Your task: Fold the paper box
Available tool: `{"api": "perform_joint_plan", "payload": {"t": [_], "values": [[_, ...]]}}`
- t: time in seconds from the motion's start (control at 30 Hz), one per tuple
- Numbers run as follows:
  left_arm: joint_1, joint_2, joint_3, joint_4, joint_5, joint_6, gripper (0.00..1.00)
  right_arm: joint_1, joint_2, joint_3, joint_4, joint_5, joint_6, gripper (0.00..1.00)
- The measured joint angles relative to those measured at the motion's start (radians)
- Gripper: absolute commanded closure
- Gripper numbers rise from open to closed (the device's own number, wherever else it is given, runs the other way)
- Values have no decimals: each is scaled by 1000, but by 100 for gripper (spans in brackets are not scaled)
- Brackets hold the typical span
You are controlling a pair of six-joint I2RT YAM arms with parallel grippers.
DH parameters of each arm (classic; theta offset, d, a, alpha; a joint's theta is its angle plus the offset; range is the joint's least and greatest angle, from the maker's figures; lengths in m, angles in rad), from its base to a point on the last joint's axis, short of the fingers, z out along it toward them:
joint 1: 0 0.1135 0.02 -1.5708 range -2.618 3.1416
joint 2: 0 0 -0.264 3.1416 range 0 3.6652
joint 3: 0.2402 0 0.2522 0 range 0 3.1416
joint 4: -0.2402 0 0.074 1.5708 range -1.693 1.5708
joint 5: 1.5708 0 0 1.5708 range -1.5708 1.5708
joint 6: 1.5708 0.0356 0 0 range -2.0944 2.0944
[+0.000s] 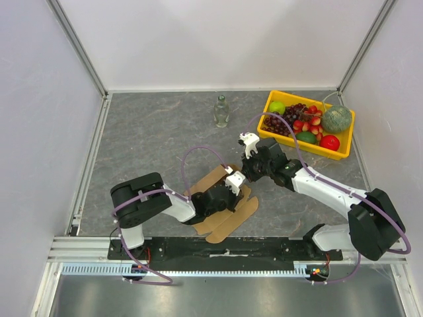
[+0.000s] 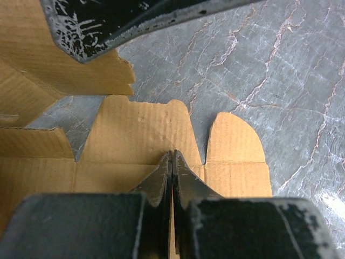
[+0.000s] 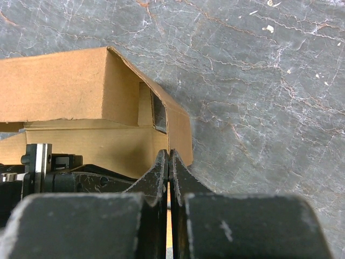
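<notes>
Midway along the near edge of the table (image 1: 152, 132) lies the paper box (image 1: 228, 218) — brown cardboard, one wall raised, flaps flat. The left end effector (image 2: 172, 156) and right end effector (image 3: 168, 155) are at it, fingers pressed together. Beyond stands a glass bottle (image 1: 221, 111); a yellow fruit tray (image 1: 297, 96) sits toward the far right corner.

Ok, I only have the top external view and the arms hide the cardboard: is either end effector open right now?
Observer: No. The left wrist view shows the left end effector shut, tips on a crease of the paper box.
Operator: Is any panel up yet?
Observer: Yes. In the right wrist view part of the box stands folded up into a corner; the right end effector, also shut, sits at that corner's edge.
Operator: And the end tabs?
Observer: The left wrist view shows a rounded tab lying flat on the table.
</notes>
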Motion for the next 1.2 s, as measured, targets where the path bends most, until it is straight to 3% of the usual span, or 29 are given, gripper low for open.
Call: {"api": "perform_joint_plan", "payload": {"t": [1.2], "values": [[-2,35,26,15,-8,0,98,0,-7,48,-78,18,-32,100]]}}
